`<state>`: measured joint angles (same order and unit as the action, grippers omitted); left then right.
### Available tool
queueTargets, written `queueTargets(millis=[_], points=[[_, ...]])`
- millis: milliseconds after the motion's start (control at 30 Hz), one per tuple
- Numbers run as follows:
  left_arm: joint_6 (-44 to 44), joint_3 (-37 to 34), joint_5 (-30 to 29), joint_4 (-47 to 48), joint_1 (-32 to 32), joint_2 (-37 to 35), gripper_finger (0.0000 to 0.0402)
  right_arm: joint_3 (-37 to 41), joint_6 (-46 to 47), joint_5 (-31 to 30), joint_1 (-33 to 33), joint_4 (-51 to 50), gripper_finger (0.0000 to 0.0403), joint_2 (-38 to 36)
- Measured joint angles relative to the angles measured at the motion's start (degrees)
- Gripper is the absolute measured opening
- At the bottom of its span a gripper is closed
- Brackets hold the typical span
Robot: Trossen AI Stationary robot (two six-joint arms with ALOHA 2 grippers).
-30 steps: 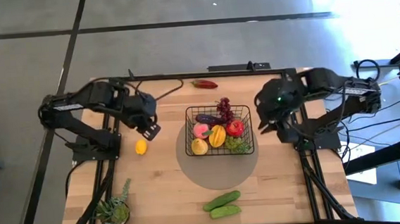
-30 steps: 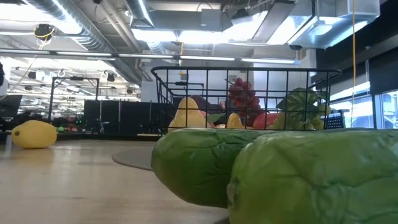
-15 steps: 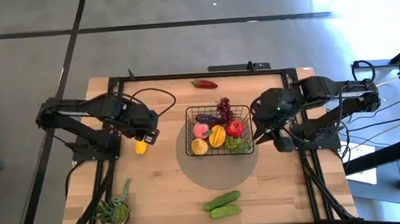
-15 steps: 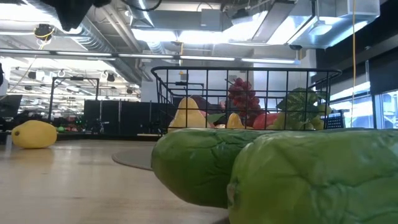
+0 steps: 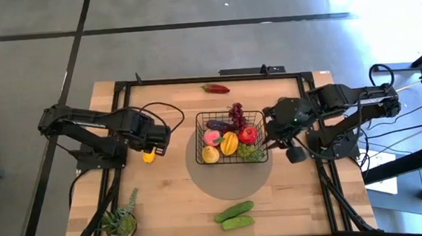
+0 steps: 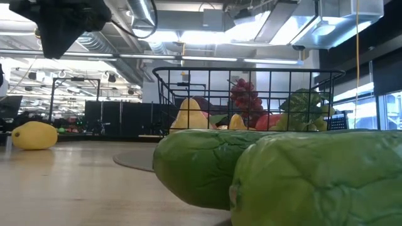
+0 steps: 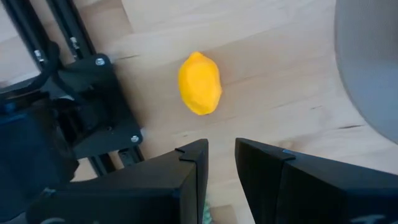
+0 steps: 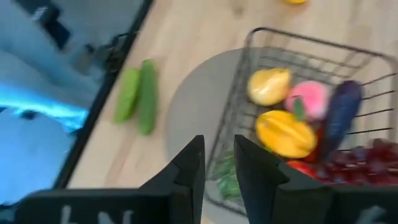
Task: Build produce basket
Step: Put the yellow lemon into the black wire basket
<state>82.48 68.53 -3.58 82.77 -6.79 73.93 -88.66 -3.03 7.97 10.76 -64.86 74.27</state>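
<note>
L gripper [image 5: 155, 142] lowered over lemon [image 5: 148, 156].

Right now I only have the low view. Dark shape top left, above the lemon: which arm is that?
Observer: Left tool. From above it sits just beside the lemon, on the basket side.
Operator: Right one? Not in my picture.
Observer: Right tool is next to the basket's right wall.
Operator: Anything loose besides lemon and cucumbers?
Observer: One red vegetable at the far table edge, behind the basket.
</note>
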Motion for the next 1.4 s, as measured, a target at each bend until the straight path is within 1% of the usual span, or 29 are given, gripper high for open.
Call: queueTargets(millis=[100,267,333,433,633,1167,1400], points=[[0.0,-0.2,0.0,-0.7,0.0,0.0,0.0069,0.0,1.2,-5.2,0.0,1.4,0.0081,0.6],[-0.4,-0.2,0.2,-1.6,0.0,0.0,0.0069,0.0,5.0,-16.2,0.0,1.3,0.0081,2.5],[-0.4,-0.2,0.3,-1.5,0.0,0.0,0.0069,0.0,5.6,-19.0,0.0,1.3,0.0081,3.3],[-0.4,-0.2,1.3,-1.5,0.0,0.0,0.0069,0.0,5.6,-21.6,0.0,1.3,0.0081,4.6],[-0.1,-0.2,3.1,-1.5,0.0,0.0,0.0069,0.0,5.6,-21.7,0.0,1.6,0.0081,6.2],[-0.4,-0.2,3.1,-1.6,0.0,0.0,0.0069,0.0,5.6,-21.4,-0.1,1.7,0.0081,6.4],[-0.4,-0.2,3.1,-4.6,0.0,0.0,0.0069,0.0,5.6,-21.4,-0.1,1.7,0.0081,6.4]])
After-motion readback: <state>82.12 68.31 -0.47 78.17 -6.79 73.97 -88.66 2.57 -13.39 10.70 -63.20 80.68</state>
